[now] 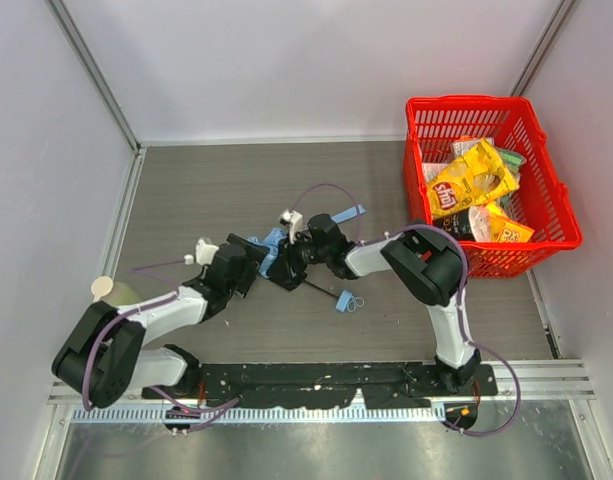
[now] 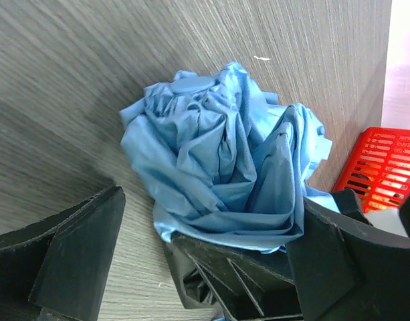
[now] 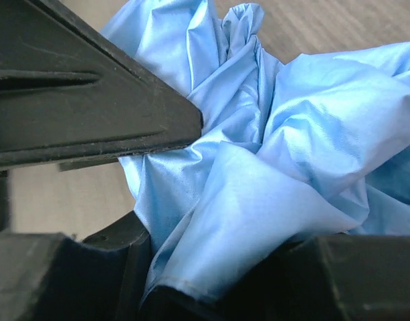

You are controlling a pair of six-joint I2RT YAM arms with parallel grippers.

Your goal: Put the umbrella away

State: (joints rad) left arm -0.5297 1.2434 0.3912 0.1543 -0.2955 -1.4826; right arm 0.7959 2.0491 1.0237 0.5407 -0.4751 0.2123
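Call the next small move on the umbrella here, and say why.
Probably close the left gripper on the umbrella. Its fingers stand open on either side of the bunched blue canopy, while the right gripper appears to be pinching fabric at the bundle's edge. A second grip would likely let the pair gather the loose folds. The handle lies clear of both grippers.

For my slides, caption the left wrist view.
Bunched blue umbrella on grey table, between black fingers of the left claw.
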